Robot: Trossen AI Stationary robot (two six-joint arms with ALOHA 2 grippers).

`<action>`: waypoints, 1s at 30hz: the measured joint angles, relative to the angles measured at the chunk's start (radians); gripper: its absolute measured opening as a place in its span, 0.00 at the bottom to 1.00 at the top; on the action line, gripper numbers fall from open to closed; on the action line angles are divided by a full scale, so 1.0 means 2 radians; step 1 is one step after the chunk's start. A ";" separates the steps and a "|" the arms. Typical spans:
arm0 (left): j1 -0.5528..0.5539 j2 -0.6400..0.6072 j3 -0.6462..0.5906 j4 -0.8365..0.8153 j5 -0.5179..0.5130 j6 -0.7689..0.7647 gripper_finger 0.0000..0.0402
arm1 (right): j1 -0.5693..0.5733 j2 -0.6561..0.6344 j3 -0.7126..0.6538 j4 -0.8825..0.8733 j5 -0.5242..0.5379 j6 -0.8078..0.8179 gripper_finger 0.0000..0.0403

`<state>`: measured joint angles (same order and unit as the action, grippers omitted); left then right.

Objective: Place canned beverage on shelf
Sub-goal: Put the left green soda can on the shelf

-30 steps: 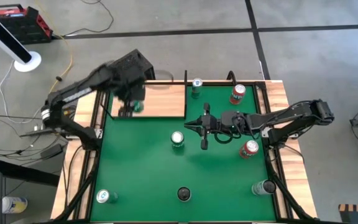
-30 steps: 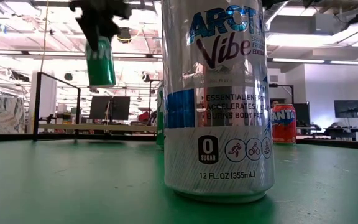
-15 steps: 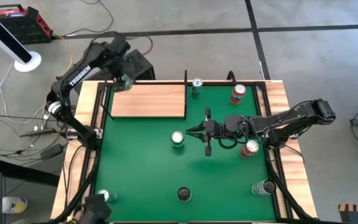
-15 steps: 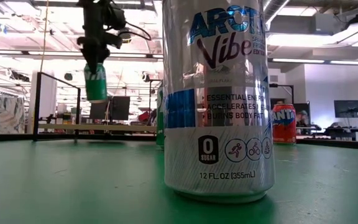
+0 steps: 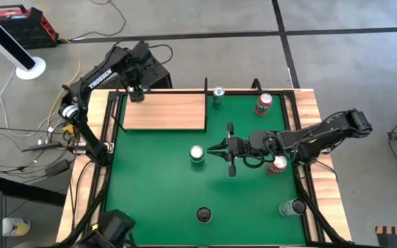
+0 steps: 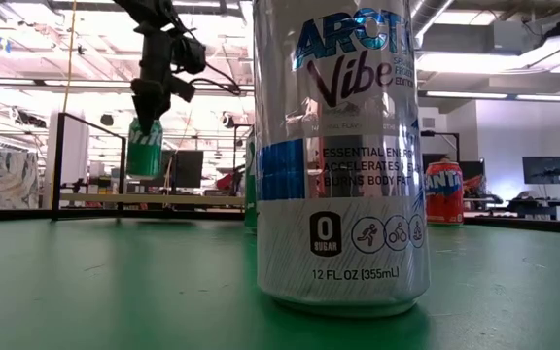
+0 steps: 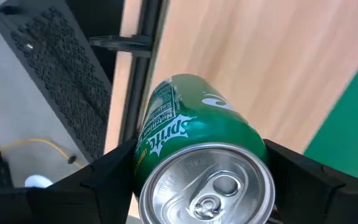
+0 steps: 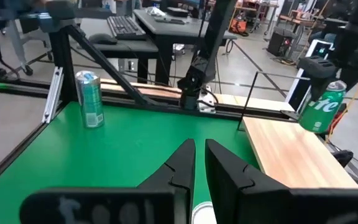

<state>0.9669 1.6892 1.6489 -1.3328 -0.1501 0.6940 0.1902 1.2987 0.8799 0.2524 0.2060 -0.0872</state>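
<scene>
A: Where was the Sprite can (image 7: 197, 155) seen?

B: It was held off the surface by the left gripper (image 5: 137, 89), above the shelf's (image 5: 165, 111) far-left corner. In the left wrist view its silver top was turned to the camera, w/ a dark finger (image 7: 107, 177) pressed on each side. In the low view the can (image 6: 145, 148) was shown hanging upright under the gripper (image 6: 154, 105), clear of the shelf.

A: And the shelf itself?

B: A pale wood panel was laid at the far-left of the green mat (image 5: 157, 193), nothing resting on it.

A: The right gripper (image 5: 219, 149)?

B: It was held over the mat's middle, fingers (image 8: 185, 163) pressed nearly together, nothing pinched. A silver-top can (image 5: 197, 153) was seen just beside its tip.

A: Other cans?

B: A teal can (image 5: 218, 94) was placed at the far edge, just right of the shelf. Two red cans (image 5: 264, 103) were found on the right side, one partly hidden under the right arm. A silver can (image 5: 291, 207) was standing near-right, a dark-topped can (image 5: 203, 215) at the near edge. In the low view a big "Vibe" can (image 6: 341, 156) was filling the frame, w/ a Fanta can (image 6: 443, 193) behind it.
</scene>
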 joint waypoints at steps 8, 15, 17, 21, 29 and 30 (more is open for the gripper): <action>-0.030 0.000 0.000 0.026 -0.004 0.058 0.70 | -0.016 -0.010 0.000 -0.036 -0.045 0.000 0.16; -0.044 0.000 0.000 0.053 0.043 0.048 0.70 | -0.025 -0.031 0.000 -0.084 -0.065 0.000 0.16; -0.059 0.000 0.000 0.058 0.045 0.050 0.70 | -0.027 -0.039 0.000 -0.097 -0.065 0.000 0.16; -0.058 0.000 0.000 0.060 -0.005 0.080 0.70 | -0.031 -0.048 0.000 -0.112 -0.064 -0.001 0.16; 0.016 0.000 0.000 0.073 0.016 0.104 0.70 | -0.028 -0.049 0.000 -0.118 -0.065 0.000 0.16; 0.018 0.000 0.002 0.068 0.023 0.104 0.70 | -0.026 -0.049 0.000 -0.121 -0.065 0.000 0.16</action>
<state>1.0020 1.6894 1.6534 -1.1961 -0.1041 0.9014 0.1382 1.2007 0.8799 0.0112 0.0765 -0.0875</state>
